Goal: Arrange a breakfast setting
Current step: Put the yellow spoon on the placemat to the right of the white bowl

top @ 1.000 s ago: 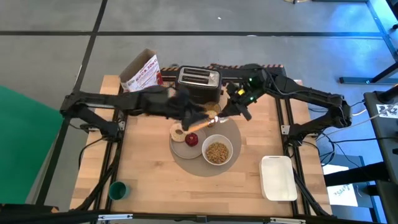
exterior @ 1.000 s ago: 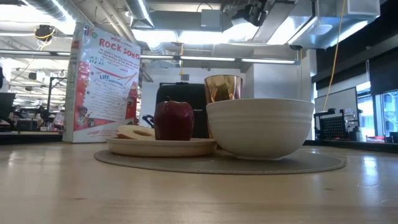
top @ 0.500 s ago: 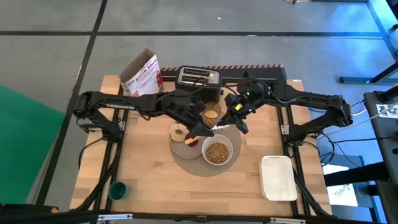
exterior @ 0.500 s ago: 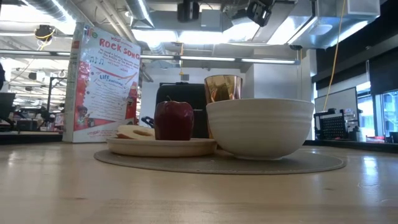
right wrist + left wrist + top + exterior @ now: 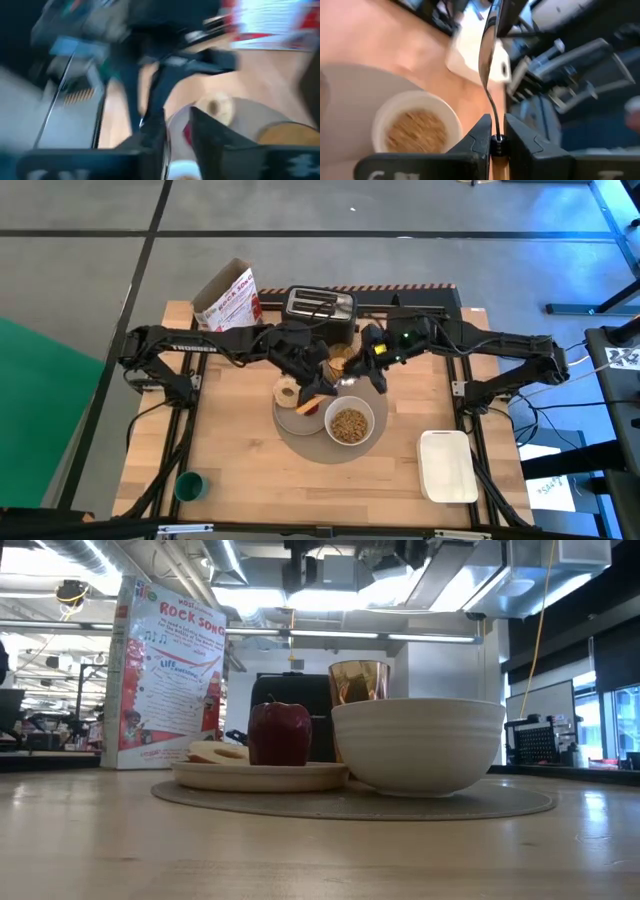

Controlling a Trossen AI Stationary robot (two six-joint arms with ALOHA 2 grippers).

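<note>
The metal spoon (image 5: 487, 65) hangs in the air near the centre of the high view, above the large round grey mat (image 5: 372, 393), passing between the two arms. In the left wrist view its handle end is pinched between the left gripper (image 5: 497, 141) fingers, which are pressed together on it, with the bowl of the spoon pointing away. This looks like a handover so the spoon can be laid beside the white bowl (image 5: 348, 423).

The right gripper (image 5: 176, 131) sits just right of centre in the high view; its fingers stand a little apart, and I cannot tell whether they touch the spoon.

On the mat, the small grey plate (image 5: 260, 776) carries the red apple (image 5: 280, 733) and ring-shaped bread (image 5: 287, 392), and the amber translucent cup (image 5: 359, 682) stands behind.
</note>
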